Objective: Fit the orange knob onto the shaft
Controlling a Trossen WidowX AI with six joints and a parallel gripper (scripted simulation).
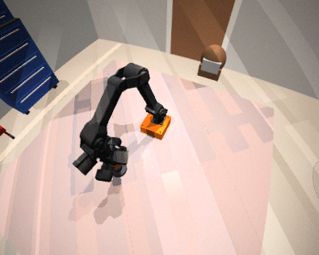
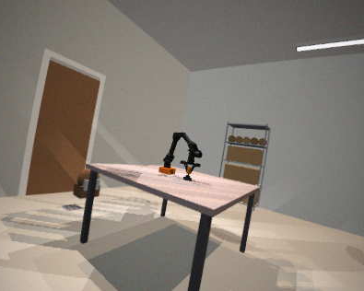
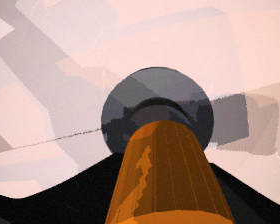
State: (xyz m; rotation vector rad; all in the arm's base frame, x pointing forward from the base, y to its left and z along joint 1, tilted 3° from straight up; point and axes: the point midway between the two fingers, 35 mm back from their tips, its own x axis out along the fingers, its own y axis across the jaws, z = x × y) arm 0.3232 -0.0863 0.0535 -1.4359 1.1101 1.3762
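Observation:
The orange knob (image 1: 116, 166) (image 2: 189, 170) (image 3: 166, 175) is upright between the fingers of my gripper (image 1: 114, 165) (image 2: 189, 168) (image 3: 163, 167), which is shut on it. The round dark pedestal (image 1: 122, 171) (image 2: 187, 178) (image 3: 156, 82) is under the knob. In the exterior view a short dark stretch shows between the knob's lower end and the pedestal's base. In the wrist view the knob's lower end overlaps the near half of the disc, with a dark curved edge just beyond it. The shaft and its flat side are hidden, so I cannot tell whether the knob touches the shaft.
The arm's orange base block (image 1: 153, 130) (image 2: 167, 170) stands on the pink table (image 1: 216, 194) (image 2: 209, 198), behind the pedestal in the exterior view. The arm arches from the block over to the pedestal. Shadows cross the table top. Blue drawers and a shelf stand away from the table.

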